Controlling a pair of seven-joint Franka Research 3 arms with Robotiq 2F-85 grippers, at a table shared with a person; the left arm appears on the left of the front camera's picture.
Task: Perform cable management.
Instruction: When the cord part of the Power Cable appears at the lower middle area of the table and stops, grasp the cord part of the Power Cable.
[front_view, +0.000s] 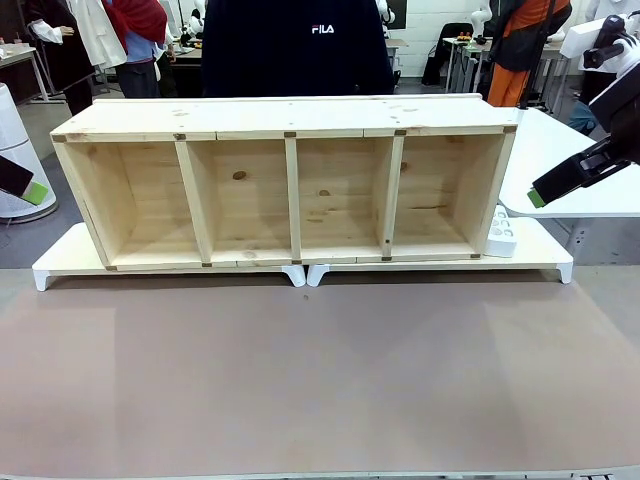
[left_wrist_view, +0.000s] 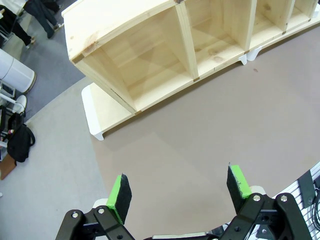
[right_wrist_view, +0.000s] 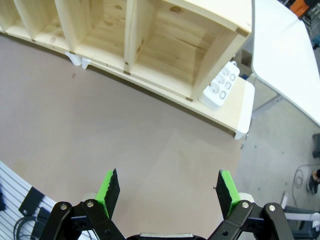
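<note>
A white power strip (front_view: 500, 232) leans against the right end of the wooden shelf unit (front_view: 285, 185), on a white platform (front_view: 540, 255). In the right wrist view the power strip (right_wrist_view: 220, 86) shows its sockets beside the shelf's end wall. The black cable and its plug are hidden. My left gripper (left_wrist_view: 180, 192) is open and empty, high above the brown table near the shelf's left end; its green pad tip (front_view: 35, 192) pokes in at the picture's left edge. My right gripper (right_wrist_view: 167, 192) is open and empty too, raised off the shelf's right end (front_view: 545, 190).
The shelf (left_wrist_view: 150, 55) has several open, empty compartments and stands on two white platforms. A person in a dark sweater (front_view: 300, 50) stands behind it. A white side table (front_view: 570, 160) is at the right. The brown table (front_view: 320, 380) spreads in front.
</note>
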